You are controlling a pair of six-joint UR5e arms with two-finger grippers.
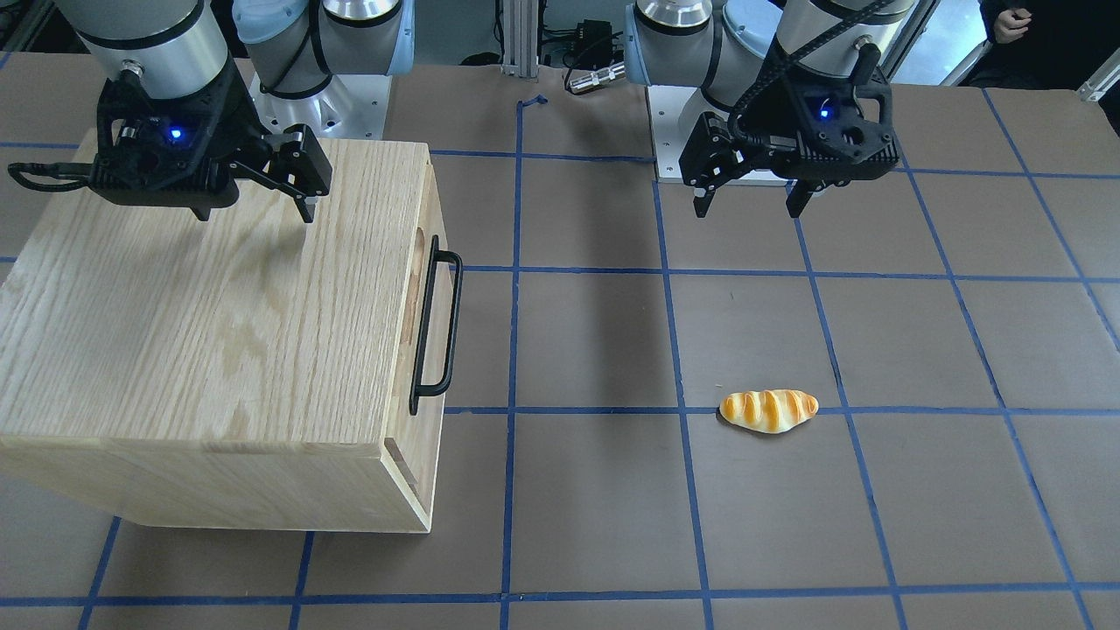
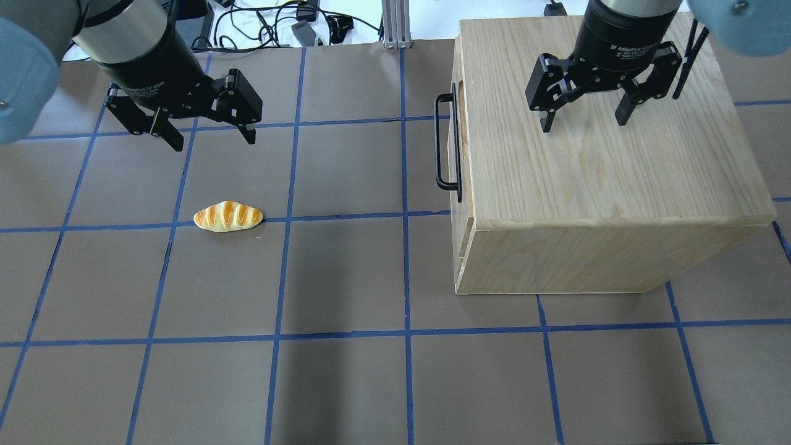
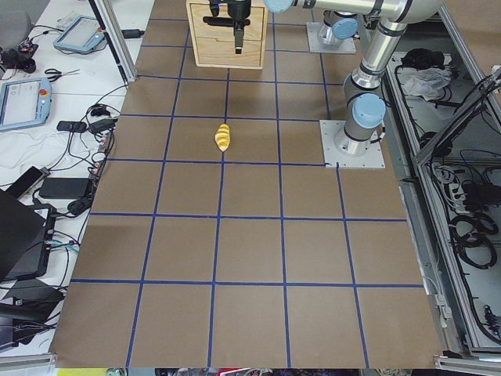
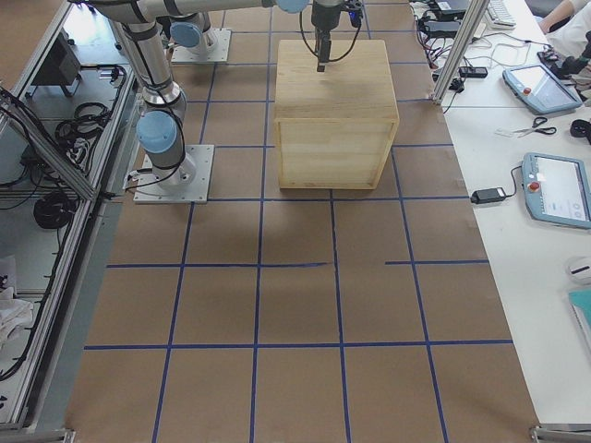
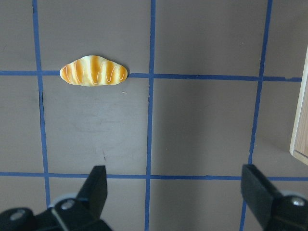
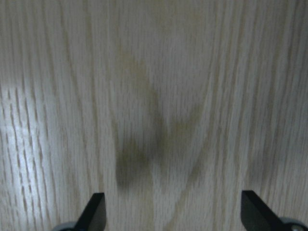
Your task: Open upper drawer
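The upper drawer is shut, flush in the oak cabinet [image 2: 605,179]. Only its front panel edge [image 1: 437,219] and long black bar handle [image 1: 435,328] show; the handle also shows in the overhead view [image 2: 440,145]. My right gripper [image 2: 584,123] is open and empty above the cabinet's top, well back from the handle; it also shows in the front view [image 1: 255,214] and the right wrist view [image 6: 173,199]. My left gripper [image 2: 213,139] is open and empty over the bare table, far from the cabinet; it also shows in the front view [image 1: 751,210] and the left wrist view [image 5: 174,175].
A toy bread roll [image 2: 228,216] lies on the brown table with blue tape lines, just in front of my left gripper; it also shows in the left wrist view [image 5: 94,70]. The cabinet's corner [image 5: 301,120] shows at that view's right edge.
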